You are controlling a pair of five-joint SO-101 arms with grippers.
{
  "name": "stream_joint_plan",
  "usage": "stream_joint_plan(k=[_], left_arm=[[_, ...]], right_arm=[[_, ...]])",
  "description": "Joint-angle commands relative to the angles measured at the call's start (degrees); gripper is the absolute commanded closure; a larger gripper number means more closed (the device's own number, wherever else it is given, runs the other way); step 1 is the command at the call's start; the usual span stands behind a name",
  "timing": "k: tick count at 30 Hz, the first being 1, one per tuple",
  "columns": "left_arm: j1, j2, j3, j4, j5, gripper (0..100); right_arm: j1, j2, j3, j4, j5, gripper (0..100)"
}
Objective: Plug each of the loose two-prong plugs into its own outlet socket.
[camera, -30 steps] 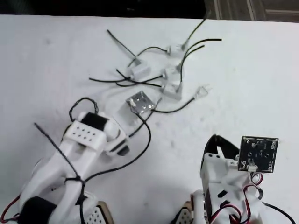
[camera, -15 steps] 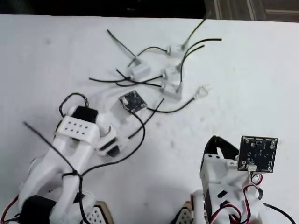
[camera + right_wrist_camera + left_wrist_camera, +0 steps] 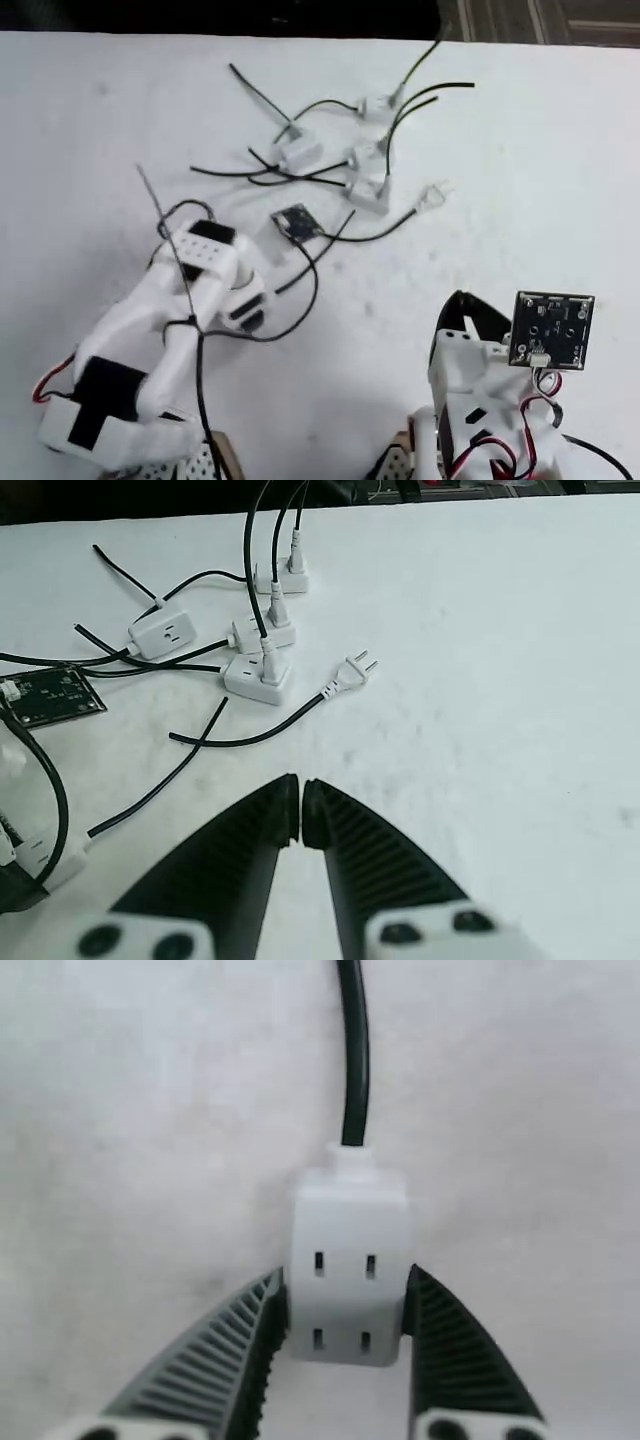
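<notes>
Left arm's (image 3: pixel 170 310) new angle — socket (image 3: pixel 348 1280) between jaws

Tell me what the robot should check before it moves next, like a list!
1. Left hand grips the outlet socket: ok, it squeezes both sides.
2. Its slots are free: ok, all empty.
3. Loose plug easy to reach: ok, it lies alone on the table.
4. Right hand holds the plug: not ok, it is shut and empty.
5. Socket lifted off the table: cannot tell.

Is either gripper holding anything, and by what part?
Left gripper clamps a socket by its sides, opposite the cord end; right gripper holds nothing.
</notes>
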Motion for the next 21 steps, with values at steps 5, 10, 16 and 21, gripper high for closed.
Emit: stream_joint_plan(k=[5,10,16,21], left_arm=[[8.6,0.3,-2.7,-5.5,7.2,92],[8.7,0.3,-4.7,-8.1,10.5,92],[8.7,-0.2,-6.5,-8.0,17.9,75],[8.8,-0.2,-6.7,-4.9,15.8,76]], right_arm=[[-0.4,0.4,-1.8,0.3,0.4,98.0],[-0.4,0.4,-1.8,0.3,0.4,98.0],[-0.4,0.4,-1.8,0.3,0.4,98.0],[-0.4,0.4,-1.8,0.3,0.4,98.0]])
